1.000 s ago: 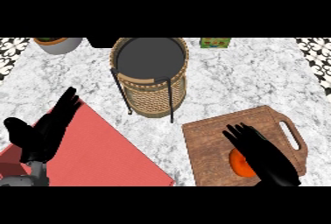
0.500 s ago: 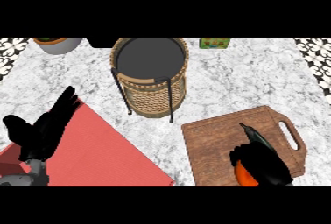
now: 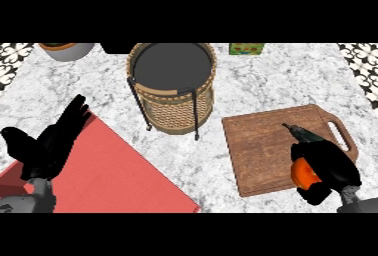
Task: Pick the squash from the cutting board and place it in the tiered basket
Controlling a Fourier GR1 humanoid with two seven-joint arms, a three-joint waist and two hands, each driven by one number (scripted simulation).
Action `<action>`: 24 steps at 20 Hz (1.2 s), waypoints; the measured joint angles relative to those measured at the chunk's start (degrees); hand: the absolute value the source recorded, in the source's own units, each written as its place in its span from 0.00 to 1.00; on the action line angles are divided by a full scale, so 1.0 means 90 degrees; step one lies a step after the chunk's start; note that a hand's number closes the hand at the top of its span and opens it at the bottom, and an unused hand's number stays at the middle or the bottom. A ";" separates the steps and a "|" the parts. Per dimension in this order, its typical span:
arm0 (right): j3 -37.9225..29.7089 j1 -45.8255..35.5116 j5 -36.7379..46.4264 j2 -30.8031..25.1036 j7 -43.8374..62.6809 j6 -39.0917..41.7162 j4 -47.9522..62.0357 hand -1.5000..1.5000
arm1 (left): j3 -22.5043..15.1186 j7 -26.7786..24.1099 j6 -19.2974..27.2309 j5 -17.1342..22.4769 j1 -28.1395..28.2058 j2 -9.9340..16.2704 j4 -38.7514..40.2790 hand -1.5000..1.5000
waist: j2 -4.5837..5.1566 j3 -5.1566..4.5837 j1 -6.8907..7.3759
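- The squash (image 3: 302, 173) is orange. It sits in the right hand (image 3: 325, 165), over the near right part of the cutting board (image 3: 269, 145).
- The right hand's fingers curl around the squash.
- The tiered basket (image 3: 173, 85) stands on the counter (image 3: 273, 85), left of the board.
- The left hand (image 3: 52, 145) rests with straight fingers over a red mat (image 3: 111, 175).
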 measured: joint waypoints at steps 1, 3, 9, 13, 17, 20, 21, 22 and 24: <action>-0.0253 -0.0188 -0.0084 -0.0037 0.0003 -0.0053 0.0230 1.00 | -0.0004 -0.0055 -0.0020 -0.0018 0.0015 -0.0008 0.0035 0.50 | 0.0006 0.0006 0.0013; -0.0673 -0.0375 -0.0200 -0.0100 -0.0083 -0.0383 0.0541 1.00 | 0.0007 -0.0054 -0.0036 -0.0015 0.0071 -0.0010 -0.0040 0.50 | 0.0003 0.0012 0.0018; -0.1526 -0.0720 -0.0948 0.0230 -0.0394 -0.1272 0.0298 1.00 | 0.0032 -0.0042 -0.0032 -0.0050 0.0108 -0.0044 -0.0006 0.50 | -0.0019 0.0020 -0.0049; -0.1939 -0.0819 -0.1946 0.0578 -0.0719 -0.1322 -0.0433 1.00 | 0.0085 -0.0045 -0.0045 -0.0036 0.0209 -0.0027 -0.0065 0.50 | -0.0048 0.0020 -0.0097; -0.2122 -0.0915 -0.2659 0.0720 -0.0457 -0.0874 -0.1488 1.00 | 0.0117 -0.0011 -0.0093 -0.0023 0.0195 -0.0028 -0.0105 0.50 | -0.0049 0.0014 -0.0105; -0.2021 -0.1096 -0.2926 0.0820 0.0066 -0.0411 -0.2187 1.00 | 0.0089 0.0035 -0.0083 -0.0085 0.0220 -0.0082 -0.0185 0.50 | -0.0042 0.0012 -0.0077; -0.2011 -0.1079 -0.3039 0.0828 0.0250 -0.0225 -0.2479 1.00 | 0.0091 0.0066 -0.0083 -0.0083 0.0202 -0.0106 -0.0211 0.50 | -0.0040 0.0012 -0.0077; -0.1965 -0.1123 -0.3110 0.0854 0.0482 -0.0056 -0.2745 1.00 | 0.0117 0.0044 -0.0097 -0.0098 0.0145 -0.0111 -0.0127 0.50 | -0.0037 0.0012 -0.0078; -0.1835 -0.1525 -0.3196 0.0902 0.1035 0.0277 -0.2995 1.00 | 0.0137 0.0073 -0.0101 -0.0143 0.0091 -0.0109 -0.0093 0.50 | -0.0032 0.0011 -0.0054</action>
